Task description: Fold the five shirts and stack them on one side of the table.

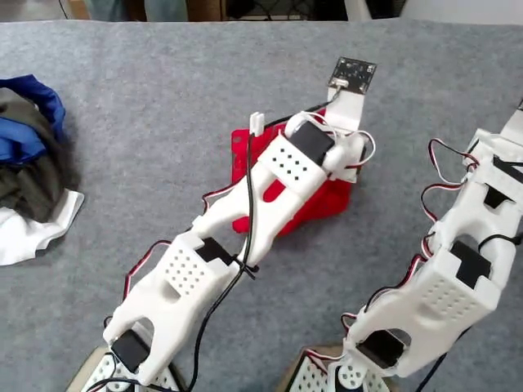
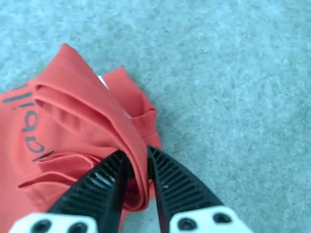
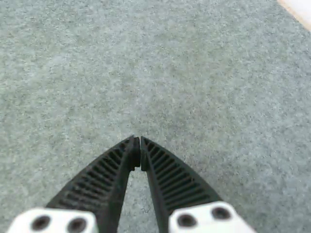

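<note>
The left end effector (image 2: 137, 158) is closed tightly on a raised fold at the edge of the red shirt (image 2: 73, 111). This shirt lies crumpled near the middle of the bench (image 1: 163, 82), partly under the left arm. A pile of other shirts (image 1: 29, 163) sits at the left edge, well apart, with a wide stretch of grey bench between them. The right end effector (image 3: 137, 145) has its tips together and holds nothing, over bare grey surface.
</note>
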You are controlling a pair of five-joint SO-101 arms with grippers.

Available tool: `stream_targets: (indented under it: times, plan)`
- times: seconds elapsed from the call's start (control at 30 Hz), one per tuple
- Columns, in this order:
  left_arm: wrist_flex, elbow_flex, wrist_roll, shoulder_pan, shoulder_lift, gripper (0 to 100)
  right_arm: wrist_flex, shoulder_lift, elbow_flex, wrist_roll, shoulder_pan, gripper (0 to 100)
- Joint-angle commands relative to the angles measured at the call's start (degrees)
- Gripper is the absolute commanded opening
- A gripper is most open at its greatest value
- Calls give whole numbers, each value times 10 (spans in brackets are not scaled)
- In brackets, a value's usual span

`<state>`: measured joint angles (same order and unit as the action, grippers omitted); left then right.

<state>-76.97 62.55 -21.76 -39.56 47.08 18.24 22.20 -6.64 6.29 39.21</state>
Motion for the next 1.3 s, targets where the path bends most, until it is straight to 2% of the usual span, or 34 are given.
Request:
stream_targets:
  times: [0.0, 0.1, 0.27, 0.33, 0.53, 0.7, 0.77, 0.93, 1.1, 1.27]
  plan:
    - [24, 22, -2, 0, -4, 31, -10, -9, 36, -4, 9, 15]
    - [26, 28, -2, 0, 11, 43, -10, -9, 36, -4, 8, 15]
    - [14, 29, -4, -1, 18, 228, -10, -9, 36, -1, 7, 15]
    - [5, 31, -28, 4, 18, 266, -10, -9, 36, -1, 7, 15]
    - [-101, 174, -36, 78, -3, 255, 7, -9, 40, 0, 5, 15]
    - [-203, 310, -37, 213, 4, 89, 74, -8, 84, 1, -20, 15]
    - [-236, 314, -34, 275, 27, 21, 127, -8, 110, 24, -49, 15]
    - [-241, 264, -16, 399, 110, 29, 347, -5, 217, 130, -168, 15]
    - [-244, 186, 47, 431, 132, 28, 543, -1, 313, 213, -345, 15]
    - [-241, 16, 113, 465, 39, 29, 644, 51, 383, 252, -474, 15]
